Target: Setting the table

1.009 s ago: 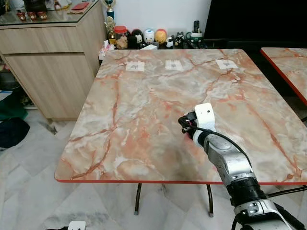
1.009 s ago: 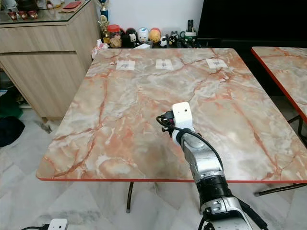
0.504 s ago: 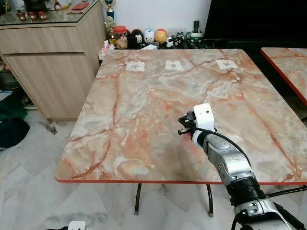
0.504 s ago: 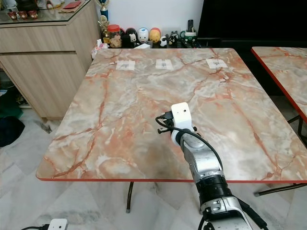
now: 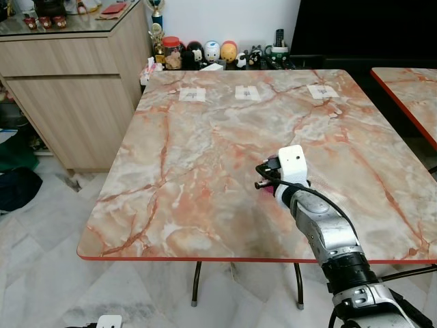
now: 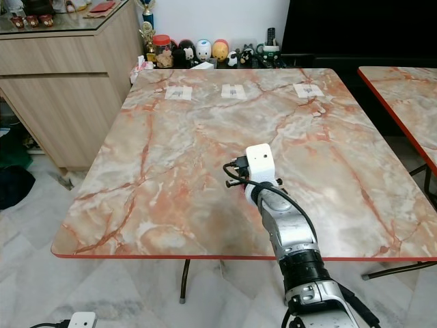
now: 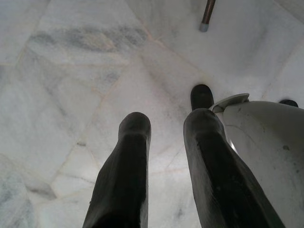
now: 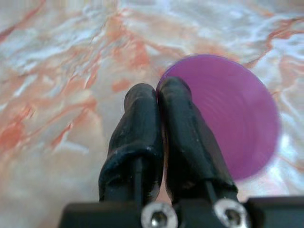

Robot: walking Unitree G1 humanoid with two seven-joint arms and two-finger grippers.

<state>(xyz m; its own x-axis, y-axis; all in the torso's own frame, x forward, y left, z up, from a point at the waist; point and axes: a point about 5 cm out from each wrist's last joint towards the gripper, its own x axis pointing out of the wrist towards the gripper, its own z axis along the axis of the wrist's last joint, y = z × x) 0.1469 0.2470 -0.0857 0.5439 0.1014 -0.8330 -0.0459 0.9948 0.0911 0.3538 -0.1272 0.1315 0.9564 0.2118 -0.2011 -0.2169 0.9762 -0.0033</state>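
Observation:
My right gripper [image 5: 263, 180] hovers low over the near right part of the marble table [image 5: 205, 137]. In the right wrist view its two black fingers [image 8: 142, 114] are pressed together, shut on the rim of a purple cup [image 8: 228, 118]. The cup is round and slightly see-through, and it is held a little above the tabletop. From the head views the white wrist camera box [image 5: 292, 164] hides most of the cup. My left gripper [image 7: 168, 123] hangs open over the marble floor.
Three white paper labels [image 5: 247, 92] lie along the table's far edge. A wooden cabinet [image 5: 68, 89] stands at the far left, with figurines and jars [image 5: 205, 53] against the wall. A second marble table [image 5: 410, 89] is at the right. A table leg [image 7: 207, 14] stands on the floor.
My right gripper has shifted only slightly over the table, a touch to the right, still shut. The left arm has not moved.

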